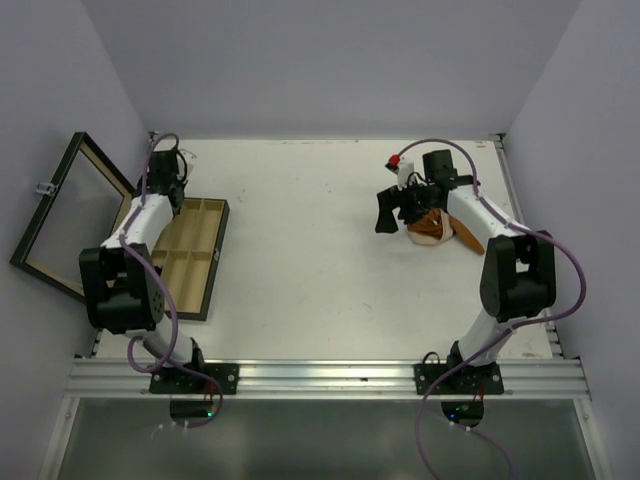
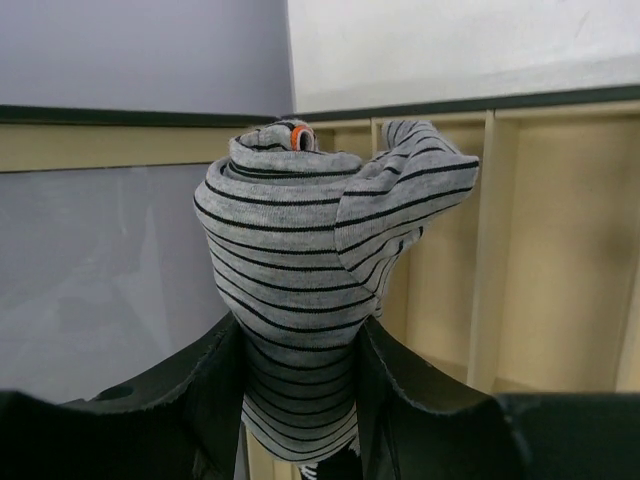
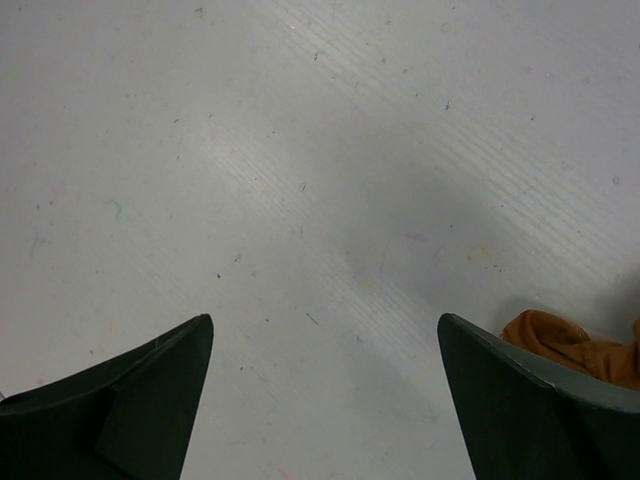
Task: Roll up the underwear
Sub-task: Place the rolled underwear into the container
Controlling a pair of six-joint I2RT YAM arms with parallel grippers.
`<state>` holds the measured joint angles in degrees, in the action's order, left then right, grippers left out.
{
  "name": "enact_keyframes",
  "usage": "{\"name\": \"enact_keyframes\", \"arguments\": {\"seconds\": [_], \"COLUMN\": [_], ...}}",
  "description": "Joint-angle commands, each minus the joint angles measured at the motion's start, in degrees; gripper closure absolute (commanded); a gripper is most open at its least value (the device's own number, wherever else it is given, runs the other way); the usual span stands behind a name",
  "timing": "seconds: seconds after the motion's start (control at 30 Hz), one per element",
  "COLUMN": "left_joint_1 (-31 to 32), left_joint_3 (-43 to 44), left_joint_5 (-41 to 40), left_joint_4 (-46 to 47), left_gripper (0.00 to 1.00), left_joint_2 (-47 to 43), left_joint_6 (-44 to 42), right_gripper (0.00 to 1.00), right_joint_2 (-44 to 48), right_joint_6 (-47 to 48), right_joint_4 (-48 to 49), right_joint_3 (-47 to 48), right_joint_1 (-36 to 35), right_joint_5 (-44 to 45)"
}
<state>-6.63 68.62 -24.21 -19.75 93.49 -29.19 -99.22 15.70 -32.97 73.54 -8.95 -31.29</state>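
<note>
My left gripper [image 2: 300,400] is shut on a rolled grey striped underwear [image 2: 310,260], held over the compartmented wooden box [image 1: 190,250] at the far left; in the top view that gripper [image 1: 168,185] sits at the box's back end. My right gripper [image 3: 325,350] is open and empty above bare table. An orange-brown underwear [image 1: 432,228] lies at the right under the right arm, and its edge shows beside the right finger in the right wrist view [image 3: 575,345]. In the top view the right gripper [image 1: 392,212] is left of that garment. A black garment shows partly in the box, below the held roll.
The box's glass lid [image 1: 65,215] stands open to the left against the wall. Purple-grey walls enclose the white table [image 1: 320,260] on three sides. A metal rail [image 1: 320,378] runs along the near edge.
</note>
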Motion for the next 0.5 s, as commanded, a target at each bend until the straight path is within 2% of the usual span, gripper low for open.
{"name": "enact_keyframes", "arguments": {"seconds": [0.0, 0.23, 0.47], "left_joint_1": [-0.22, -0.22, -0.22], "left_joint_3": [-4.53, -10.43, -9.91], "left_joint_5": [-5.15, -6.47, -3.66], "left_joint_4": [9.44, 15.61, 13.34], "left_gripper": [1.00, 1.00, 1.00], "left_joint_2": [0.73, 2.13, 5.64], "left_joint_6": [-4.46, -7.19, -4.74], "right_gripper": [0.01, 0.01, 0.01], "right_joint_2": [2.54, 0.87, -0.01], "right_joint_6": [1.43, 1.79, 1.61], "right_joint_4": [1.07, 0.54, 0.36], "right_joint_3": [-0.41, -0.32, -0.24], "right_joint_1": [0.07, 0.07, 0.16], "right_joint_5": [1.41, 1.14, 0.88]}}
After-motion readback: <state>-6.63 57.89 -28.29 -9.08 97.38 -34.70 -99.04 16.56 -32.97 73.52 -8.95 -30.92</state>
